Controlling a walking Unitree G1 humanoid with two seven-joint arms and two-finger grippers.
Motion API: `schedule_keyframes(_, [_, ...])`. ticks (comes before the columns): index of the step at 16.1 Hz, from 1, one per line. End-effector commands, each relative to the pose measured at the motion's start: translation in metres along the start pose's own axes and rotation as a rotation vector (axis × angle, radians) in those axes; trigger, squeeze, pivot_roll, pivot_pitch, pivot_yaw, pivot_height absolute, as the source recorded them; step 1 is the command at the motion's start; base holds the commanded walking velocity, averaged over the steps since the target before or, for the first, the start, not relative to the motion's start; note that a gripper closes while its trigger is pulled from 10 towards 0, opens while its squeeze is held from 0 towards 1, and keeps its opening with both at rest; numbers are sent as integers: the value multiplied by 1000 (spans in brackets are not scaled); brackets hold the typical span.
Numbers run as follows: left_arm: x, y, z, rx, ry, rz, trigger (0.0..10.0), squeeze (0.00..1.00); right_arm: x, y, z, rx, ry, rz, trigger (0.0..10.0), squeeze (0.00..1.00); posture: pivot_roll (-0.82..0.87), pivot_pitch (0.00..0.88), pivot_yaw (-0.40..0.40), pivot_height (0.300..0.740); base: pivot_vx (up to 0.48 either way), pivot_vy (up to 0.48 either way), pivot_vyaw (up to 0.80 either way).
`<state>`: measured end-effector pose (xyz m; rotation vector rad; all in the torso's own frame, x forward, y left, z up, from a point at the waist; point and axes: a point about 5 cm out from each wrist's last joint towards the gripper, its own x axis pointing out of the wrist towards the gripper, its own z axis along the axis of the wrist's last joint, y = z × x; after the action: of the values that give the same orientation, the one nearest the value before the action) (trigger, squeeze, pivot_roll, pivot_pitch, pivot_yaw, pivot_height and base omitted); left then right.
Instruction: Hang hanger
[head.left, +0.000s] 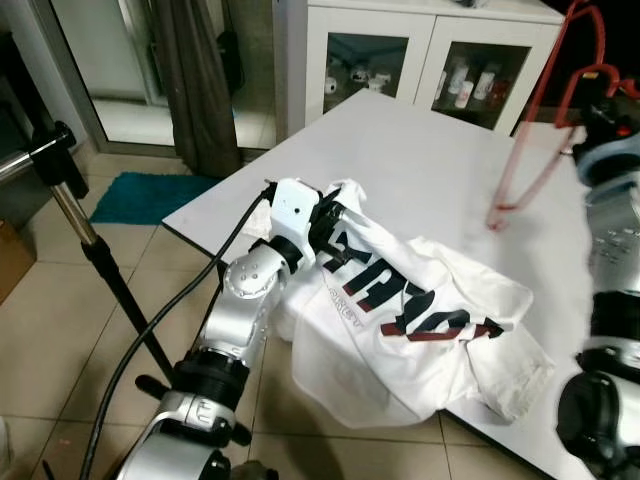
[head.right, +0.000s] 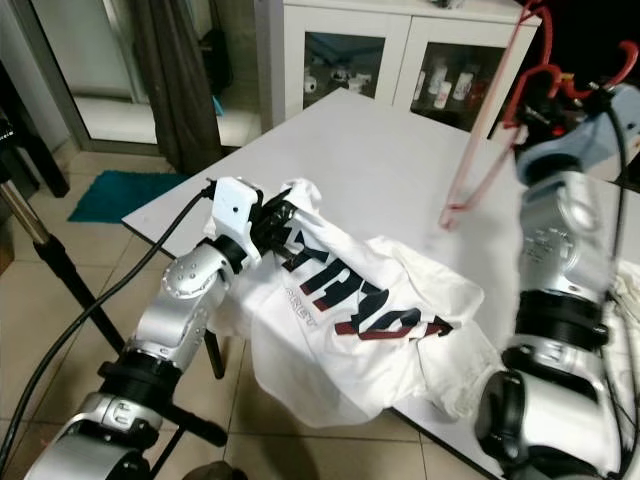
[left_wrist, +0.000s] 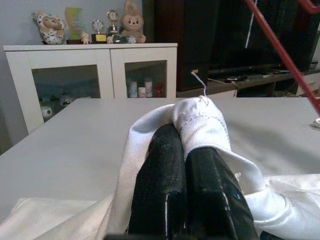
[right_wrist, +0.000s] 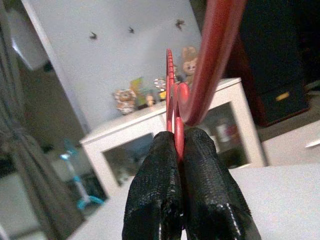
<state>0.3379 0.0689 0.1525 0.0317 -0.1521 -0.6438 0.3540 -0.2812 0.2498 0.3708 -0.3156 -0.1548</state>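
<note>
White table (head.left: 420, 160); glass-door cabinet (head.left: 420, 50) at 12 o'clock. T-shirt (head.left: 400, 320) lettering unreadable. My left gripper (left_wrist: 186, 150) clamps shirt fabric; right gripper (right_wrist: 181, 145) pinches red hanger (head.left: 535, 150).

Bare table (head.left: 420, 170) beyond shirt (head.left: 400, 320) seems passable.

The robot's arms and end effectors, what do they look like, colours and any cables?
Both arms are silver metal with rounded joint housings and black bands between segments. The left arm carries a white boxy module near the wrist and a black cable running along it. The left end effector and right end effector each have two long black fingers with a textured surface.
</note>
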Motion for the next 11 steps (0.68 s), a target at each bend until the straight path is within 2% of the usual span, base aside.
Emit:
schedule_keyframes(1, [2,-2,3,13,-10,-6,4745,0,-2,2,9,-112,-16,24,10000,0,19,0,-32,723,0,0,0])
schedule_keyframes(2, [2,-2,3,13,-9,-6,5529,0,-4,3,14,-158,-34,32,10000,0,19,0,-31,723,0,0,0])
schedule_keyframes(3, [2,-3,3,14,-6,-7,7804,0,-6,4,27,-216,-80,29,10000,0,17,0,-30,723,0,0,0])
schedule_keyframes(4, [2,-3,2,14,-5,-6,8784,0,-6,4,31,-257,-91,23,10000,0,17,0,-30,723,0,0,0])
schedule_keyframes(5, [2,-3,2,15,-2,-4,10000,0,-8,8,34,-512,-87,59,10000,0,17,0,-30,723,0,0,0])
schedule_keyframes(7, [1,-3,2,27,2,-3,10000,0,-15,9,23,-714,-51,127,10000,0,19,0,-32,723,0,0,0])
schedule_keyframes(8, [1,-3,1,30,3,-2,10000,0,-18,6,20,-739,-33,125,10000,0,19,0,-32,723,0,0,0])
schedule_keyframes(11, [0,-2,0,31,7,4,10000,0,-36,3,-1,-1007,18,217,10000,0,25,0,-35,723,0,0,0])
